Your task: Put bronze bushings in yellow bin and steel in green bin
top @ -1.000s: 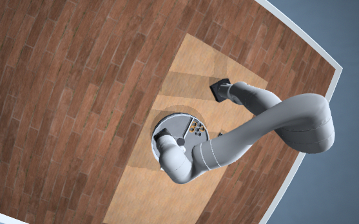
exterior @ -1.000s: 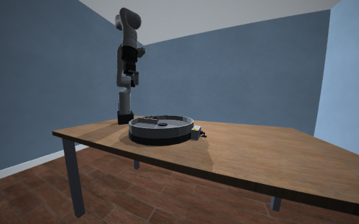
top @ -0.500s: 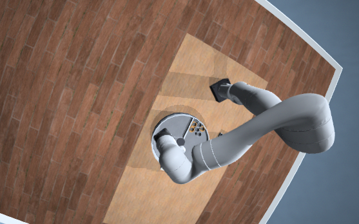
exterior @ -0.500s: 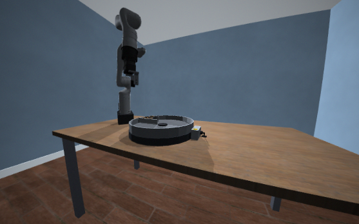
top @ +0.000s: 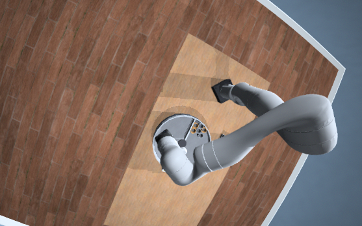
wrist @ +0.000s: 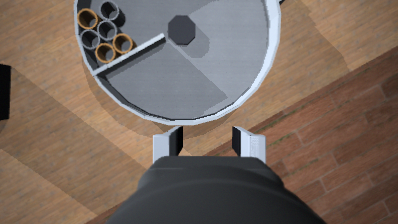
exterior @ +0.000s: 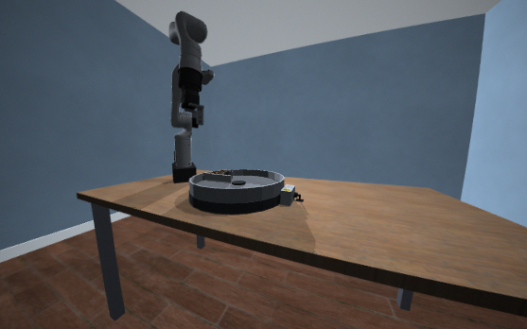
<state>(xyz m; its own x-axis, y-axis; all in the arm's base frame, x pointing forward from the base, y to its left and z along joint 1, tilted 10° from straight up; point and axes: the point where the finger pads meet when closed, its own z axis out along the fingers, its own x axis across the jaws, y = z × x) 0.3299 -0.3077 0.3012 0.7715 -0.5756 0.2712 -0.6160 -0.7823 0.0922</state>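
Note:
The grey turntable [top: 179,125] [exterior: 236,195] [wrist: 165,90] has a raised rim. Beside its divider, three bronze bushings [wrist: 79,18] [wrist: 132,44] [wrist: 105,62] and three steel bushings [wrist: 101,10] [wrist: 107,21] [wrist: 81,39] stand upright in a close group near the rim. My gripper [wrist: 207,137] is open with nothing between its fingers. In the wrist view its fingertips show just outside the turntable's rim, and the exterior view shows the hand high above the table. The arm covers part of the turntable in the top view. I see neither the yellow bin nor the green bin.
A straight divider [wrist: 135,52] runs from the turntable's rim towards the dark round hub [top: 182,143] [exterior: 238,182] [wrist: 181,30]. A small grey box [exterior: 288,195] with a dark crank is at the turntable's side. The arm's black base [top: 220,92] [exterior: 184,173] stands on the table.

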